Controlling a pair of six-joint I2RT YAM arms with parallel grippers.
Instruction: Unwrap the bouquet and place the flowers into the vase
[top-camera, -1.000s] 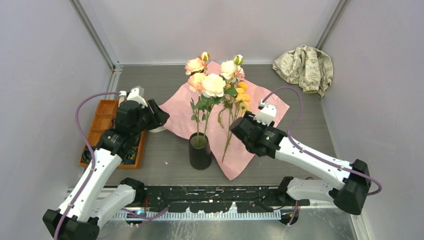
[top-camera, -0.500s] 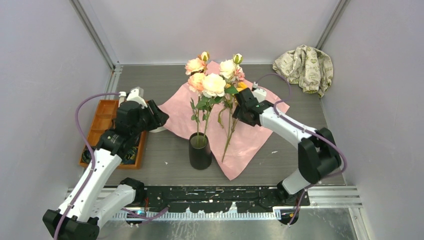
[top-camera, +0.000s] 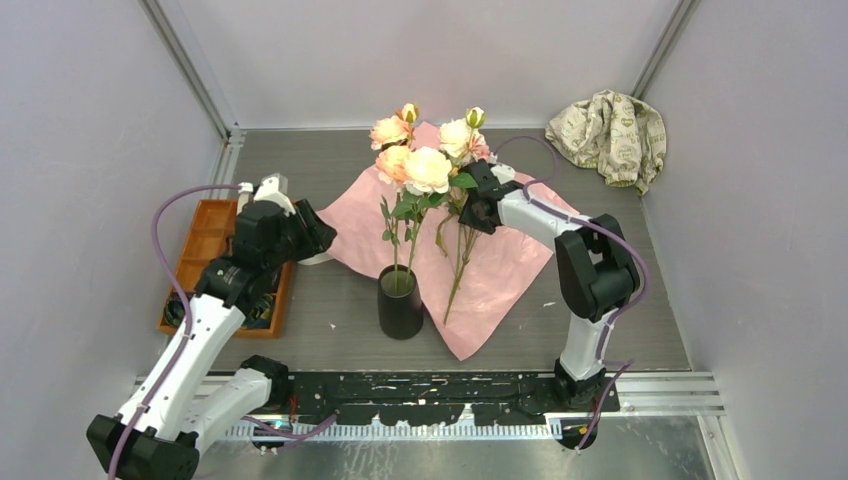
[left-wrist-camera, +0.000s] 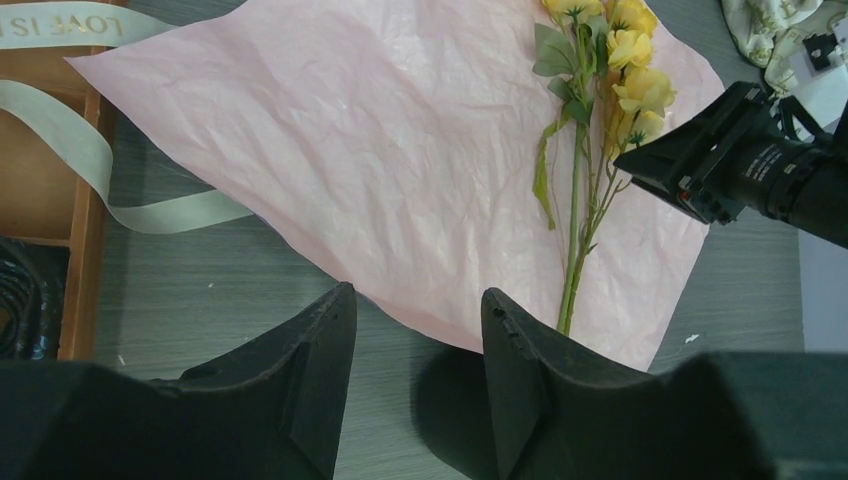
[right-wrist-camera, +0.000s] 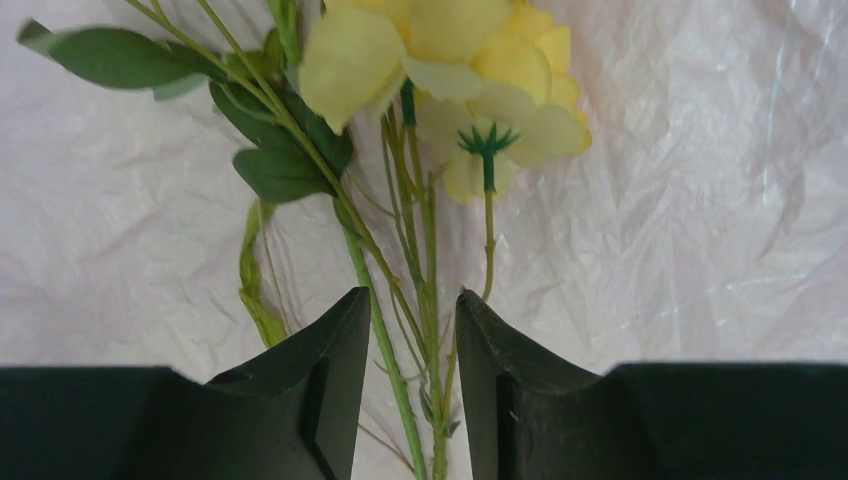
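The bouquet is already undone. Its wrapping paper (top-camera: 500, 290) lies opened flat on the desk (top-camera: 300, 160), pink side up, so the stems can be lifted off without snagging. The vase (top-camera: 400, 305) stands upright at the near edge of that paper, and the pink and cream flowers (top-camera: 428, 170) rise from it, far taller than the vase itself.

What is left for you is the yellow spray (left-wrist-camera: 628, 70), which lies flat on the paper to the right of the vase with its stem ends toward you. Your right gripper (right-wrist-camera: 410, 300) is down over it, just below the blooms. Its fingers are partly spread and straddle the thin green stems, and a gap shows on each side, so I judge nothing is pinched yet. Taking the stems high up likely keeps the bundle together and leaves the long lower part free to drop into the vase.

Your left gripper (left-wrist-camera: 417, 295) hangs over the bare desk at the paper's near-left edge, fingers spread and empty, clear of the work.

The beige ribbon (left-wrist-camera: 150, 210) trails from the orange tray (top-camera: 205, 240) onto the desk. Its gold lettering, seen upside down, begins "LOVE IS". The rest is cut off.
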